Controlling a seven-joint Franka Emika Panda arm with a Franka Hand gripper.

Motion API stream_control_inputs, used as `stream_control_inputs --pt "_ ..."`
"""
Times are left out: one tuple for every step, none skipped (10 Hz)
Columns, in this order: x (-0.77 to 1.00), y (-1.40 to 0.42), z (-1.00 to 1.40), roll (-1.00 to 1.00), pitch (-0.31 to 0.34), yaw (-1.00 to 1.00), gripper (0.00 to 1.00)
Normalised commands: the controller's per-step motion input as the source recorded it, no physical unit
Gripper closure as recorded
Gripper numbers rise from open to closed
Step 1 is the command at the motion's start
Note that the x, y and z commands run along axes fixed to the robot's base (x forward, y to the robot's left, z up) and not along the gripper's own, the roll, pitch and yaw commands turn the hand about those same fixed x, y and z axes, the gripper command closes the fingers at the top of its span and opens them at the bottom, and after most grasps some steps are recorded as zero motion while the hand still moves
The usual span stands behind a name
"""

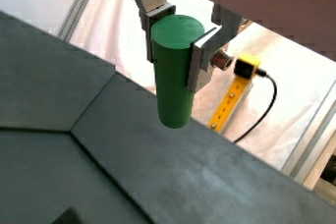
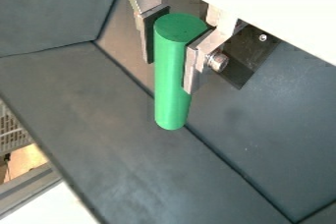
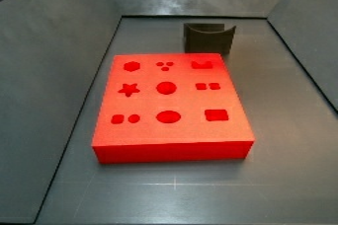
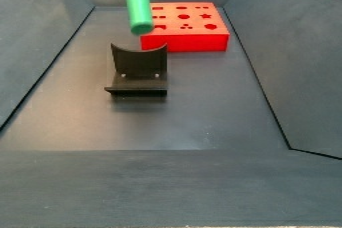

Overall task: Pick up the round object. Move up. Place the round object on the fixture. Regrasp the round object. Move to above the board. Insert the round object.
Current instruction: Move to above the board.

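Round object first: the smooth green cylindrical peg (image 1: 175,69) is held steeply tilted in my gripper (image 1: 183,37), clamped near its top end between the two flat silver finger plates, with most of its length below them. Both wrist views show the same hold (image 2: 176,71), the plates pressed against the peg's sides. In a side view the peg (image 4: 138,0) is high in the air, above and slightly behind the fixture, clear of everything below; the gripper itself is mostly cut off there by the frame edge.

I see a dark grey matte floor (image 3: 284,150) with sloping dark walls rising around it like a shallow trough. Beyond the walls, in a wrist view, white sheeting, a yellow rule-like strip (image 1: 225,105) and a black cable (image 1: 269,98) are visible.

On the floor lies the large flat bright red rectangular board (image 3: 172,135), its top cut with a star, circles, squares and a hexagon; every hole I can see is unfilled. Just behind it stands the small dark grey-black fixture (image 3: 209,37), a U-shaped notch in its top, also unoccupied (image 4: 138,70). Board and fixture sit near each other without touching.
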Motion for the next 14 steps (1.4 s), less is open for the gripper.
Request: stream_control_inputs --pt "-0.03 0.02 0.39 -0.04 -0.055 0.05 1.00" --pt "-0.03 0.01 0.21 -0.04 -0.049 0.02 1.00" --pt "-0.36 -1.00 0.35 -1.00 -0.122 -0.01 1.00" --pt "-0.36 -1.00 0.35 -1.00 -0.127 -0.02 1.00" --pt "-0.39 -1.00 0.37 -1.00 -0.140 -0.03 1.00" --pt "-0.39 -1.00 0.36 -1.00 -0.148 -0.04 1.00" --pt "-0.40 -1.00 0.36 -1.00 -0.150 -0.05 1.00" --pt "-0.40 -1.00 0.36 -1.00 -0.150 -0.06 1.00" --pt "-0.41 -1.00 0.36 -1.00 -0.151 -0.07 1.00" --pt "-0.43 -1.00 0.37 -1.00 -0.153 -0.08 1.00" --pt "-0.45 -1.00 0.37 -1.00 -0.160 -0.08 1.00" --pt "-0.46 -1.00 0.37 -1.00 -0.167 -0.09 1.00" --pt "-0.50 -1.00 0.37 -1.00 -0.173 -0.09 1.00" --pt "-0.41 -0.77 0.29 -0.94 -0.170 -0.09 1.00"
